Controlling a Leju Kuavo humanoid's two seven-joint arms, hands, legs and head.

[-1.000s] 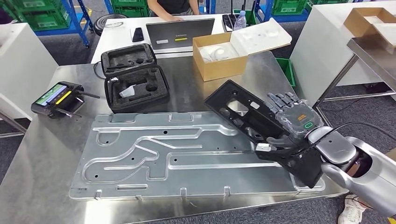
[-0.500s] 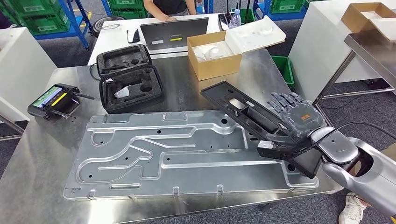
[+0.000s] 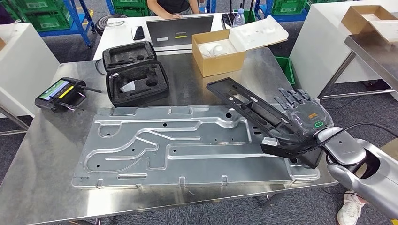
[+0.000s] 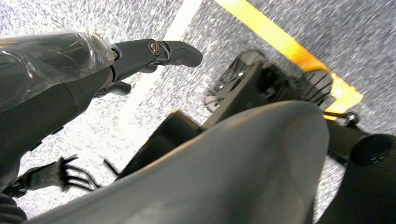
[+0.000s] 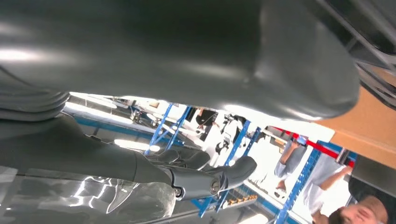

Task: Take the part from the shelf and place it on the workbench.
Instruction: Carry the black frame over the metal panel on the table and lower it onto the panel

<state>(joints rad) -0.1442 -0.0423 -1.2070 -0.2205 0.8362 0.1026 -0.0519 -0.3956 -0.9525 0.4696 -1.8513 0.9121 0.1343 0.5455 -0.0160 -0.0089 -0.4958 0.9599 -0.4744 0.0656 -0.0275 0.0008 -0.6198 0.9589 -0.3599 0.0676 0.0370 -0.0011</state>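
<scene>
My right hand (image 3: 300, 123) grips the long black plastic part (image 3: 256, 117) by its near end, fingers spread over the top face and the thumb tucked under it, as I hold it low over the right end of the stamped aluminium panel (image 3: 178, 145) on the steel workbench (image 3: 42, 168). The part's far end points toward the open cardboard box (image 3: 218, 58) beyond the panel. I judge the risk to be the panel itself: set down here, the part could land across its raised ribs, rock, and slide off the panel's right edge toward the floor. A one-ended grip also invites the free end to swing and drop first. My left hand (image 4: 70, 79) hangs over the floor, fingers apart, holding nothing.
</scene>
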